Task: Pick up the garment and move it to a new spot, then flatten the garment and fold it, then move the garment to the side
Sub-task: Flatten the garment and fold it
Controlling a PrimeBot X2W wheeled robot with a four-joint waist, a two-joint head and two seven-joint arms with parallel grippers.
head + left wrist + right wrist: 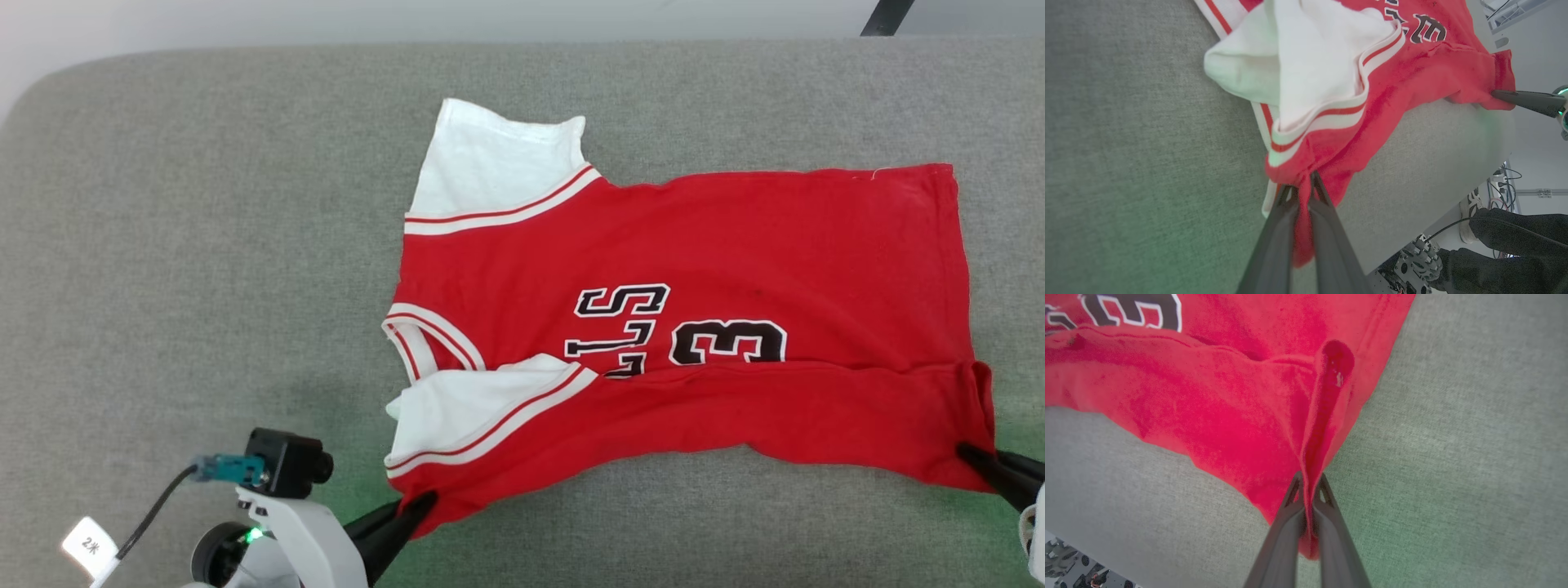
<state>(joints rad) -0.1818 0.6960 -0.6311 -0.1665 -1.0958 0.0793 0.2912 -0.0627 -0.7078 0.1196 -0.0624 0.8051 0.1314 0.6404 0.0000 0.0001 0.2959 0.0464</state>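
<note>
Left gripper (1302,183): two long dark tapered fingers pinched shut on a bunched red corner of the garment (735,245), just below the folded white sleeve. That is the lower left of the head view. Right gripper (1310,482): fingers clamped on a thin doubled red hem edge, with the cloth standing up as a narrow ridge past the tips. That is the lower right edge of the head view.

The garment is a soft matte red knit jersey, lying sideways across the middle of the head view, neck to the left and hem to the right. Its near long edge is folded up over the body, hiding part of the black white-outlined lettering; "LS" and "3" can be read. The near edge curves between the two grips. One white short sleeve lies flat at the garment's upper left and the other is crumpled at its lower left. Both sleeves and the neckline have red-white striped trim.

Underneath is a grey woven padded surface (163,245) with a rounded corner at upper left and a green tint near both grippers.

The left arm is glossy white and carries a black boxy camera (286,461).

Lower right of the left wrist view: a person's dark trouser legs (1515,232) and a pale shoe (1470,204).
</note>
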